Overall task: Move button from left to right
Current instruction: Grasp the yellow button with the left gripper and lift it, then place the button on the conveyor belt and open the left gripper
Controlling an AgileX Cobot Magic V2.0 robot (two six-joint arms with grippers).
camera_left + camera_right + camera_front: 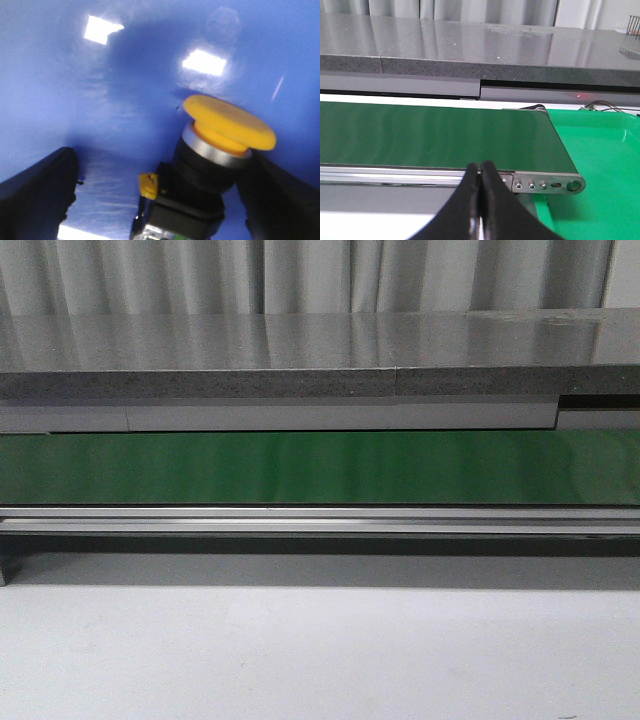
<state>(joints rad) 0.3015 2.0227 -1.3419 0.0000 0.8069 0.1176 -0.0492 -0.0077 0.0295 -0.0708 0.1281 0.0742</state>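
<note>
In the left wrist view the button (220, 145) lies tilted on a blue surface (100, 100), its orange-yellow mushroom cap up and its black body with a small yellow tab below. My left gripper (162, 167) is open around it. One finger (40, 185) stands well clear of the button and the other finger (285, 195) is close beside the cap. My right gripper (480, 172) is shut and empty, hovering in front of the green conveyor belt (435, 135) near its end. The front view shows neither gripper nor the button.
A green tray (600, 150) sits just past the belt's end bracket (545, 185). A grey stone ledge (300, 365) runs behind the belt (320, 468). A white tabletop (320, 650) lies in front of the belt's aluminium rail (320, 520).
</note>
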